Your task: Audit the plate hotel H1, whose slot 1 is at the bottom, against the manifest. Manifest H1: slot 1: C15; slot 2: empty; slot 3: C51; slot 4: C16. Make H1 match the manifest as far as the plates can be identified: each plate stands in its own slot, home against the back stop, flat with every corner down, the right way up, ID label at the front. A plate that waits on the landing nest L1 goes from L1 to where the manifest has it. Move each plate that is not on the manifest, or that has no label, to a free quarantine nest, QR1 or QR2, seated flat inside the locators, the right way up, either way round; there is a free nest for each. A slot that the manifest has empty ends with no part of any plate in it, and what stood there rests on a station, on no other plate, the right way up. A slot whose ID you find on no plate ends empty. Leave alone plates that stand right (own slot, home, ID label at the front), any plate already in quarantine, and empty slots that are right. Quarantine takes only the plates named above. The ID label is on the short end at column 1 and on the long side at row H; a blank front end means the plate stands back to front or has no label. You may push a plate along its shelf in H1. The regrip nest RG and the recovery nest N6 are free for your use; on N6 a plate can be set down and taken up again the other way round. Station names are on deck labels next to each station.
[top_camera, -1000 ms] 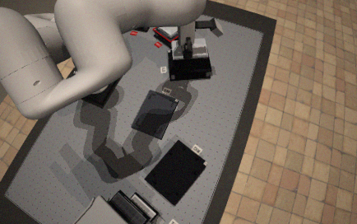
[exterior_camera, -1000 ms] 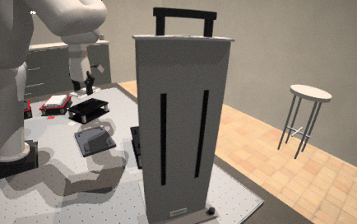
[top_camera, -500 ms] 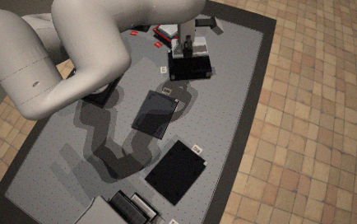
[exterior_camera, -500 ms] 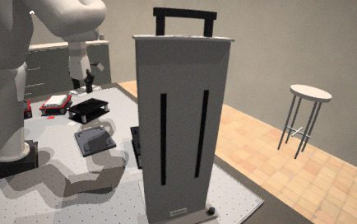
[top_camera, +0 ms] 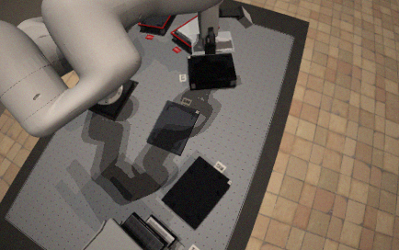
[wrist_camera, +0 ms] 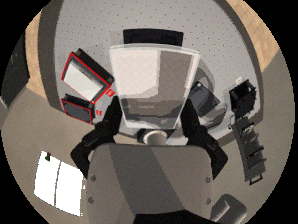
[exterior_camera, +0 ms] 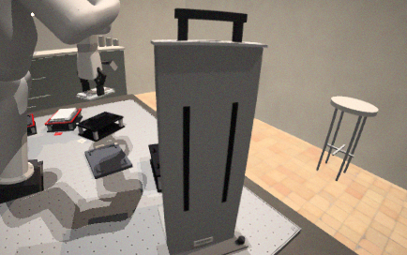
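My gripper is shut on a pale plate and holds it in the air at the far end of the deck, just beyond the raised black nest. In the wrist view the plate lies flat between my two fingers. The exterior view shows the gripper with the plate above the deck. No label on the plate can be read. The plate hotel H1 stands near the camera with its back to it; its slots are hidden. Only its top edge shows in the top view.
Two red-framed nests lie at the far left; one holds a white plate. A grey nest and a flat black nest lie mid-deck. The arm's base is at the left. A stool stands off the deck.
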You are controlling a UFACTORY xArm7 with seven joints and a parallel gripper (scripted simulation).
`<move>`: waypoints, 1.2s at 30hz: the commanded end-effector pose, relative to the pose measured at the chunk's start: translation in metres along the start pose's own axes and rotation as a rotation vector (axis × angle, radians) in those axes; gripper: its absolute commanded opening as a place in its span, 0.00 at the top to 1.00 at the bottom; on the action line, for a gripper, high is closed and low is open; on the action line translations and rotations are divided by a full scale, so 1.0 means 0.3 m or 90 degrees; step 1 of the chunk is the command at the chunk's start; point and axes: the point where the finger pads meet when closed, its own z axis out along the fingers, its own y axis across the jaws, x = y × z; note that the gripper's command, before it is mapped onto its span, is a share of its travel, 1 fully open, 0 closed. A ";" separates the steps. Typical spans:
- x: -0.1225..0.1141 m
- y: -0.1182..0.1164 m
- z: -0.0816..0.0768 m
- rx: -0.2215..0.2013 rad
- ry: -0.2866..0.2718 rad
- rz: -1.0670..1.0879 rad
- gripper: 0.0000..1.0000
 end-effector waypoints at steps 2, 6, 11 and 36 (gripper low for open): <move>0.002 0.000 -0.060 0.000 0.002 0.000 1.00; 0.002 0.000 -0.082 0.000 0.002 0.000 1.00; 0.002 0.000 -0.138 0.000 0.002 0.000 1.00; 0.018 0.065 -0.308 0.000 0.002 0.085 1.00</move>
